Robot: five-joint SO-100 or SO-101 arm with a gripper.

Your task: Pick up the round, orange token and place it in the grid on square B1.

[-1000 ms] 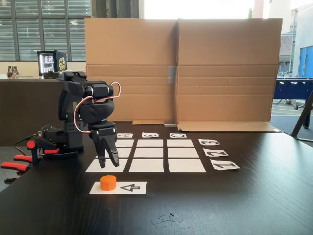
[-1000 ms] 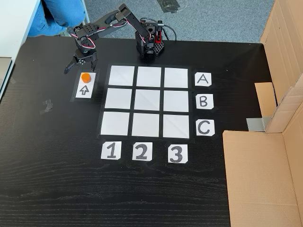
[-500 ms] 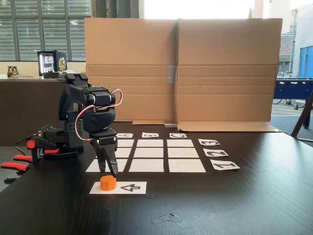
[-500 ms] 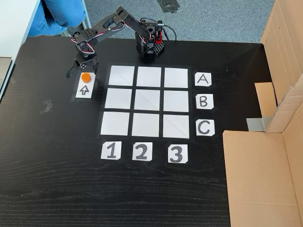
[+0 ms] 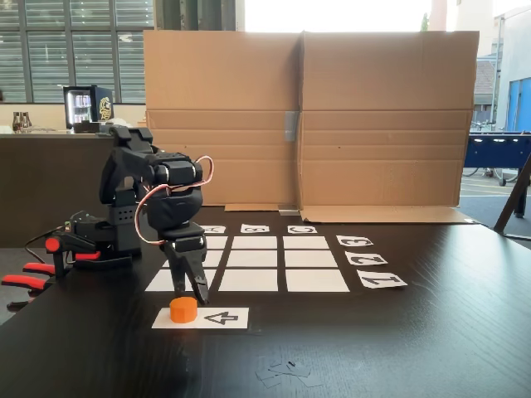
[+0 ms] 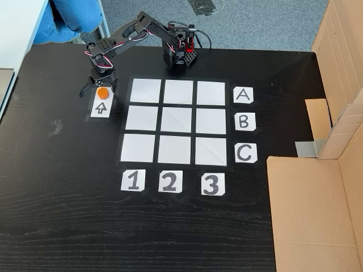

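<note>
Gripper point(image 6: 98, 86) stood spread apart, straddling orange token point(image 6: 102, 93) on arrow strip point(image 6: 101, 107), left of grid point(image 6: 176, 121). Advice: drop lower, centre token between fingers, then squeeze, avoid nudging it.

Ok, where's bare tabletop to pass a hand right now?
Bare: the tabletop left of the number cards, and the front strip below them. Also the nine grid squares. Crowded: the arrow strip, where the open claw straddles the token.
</note>
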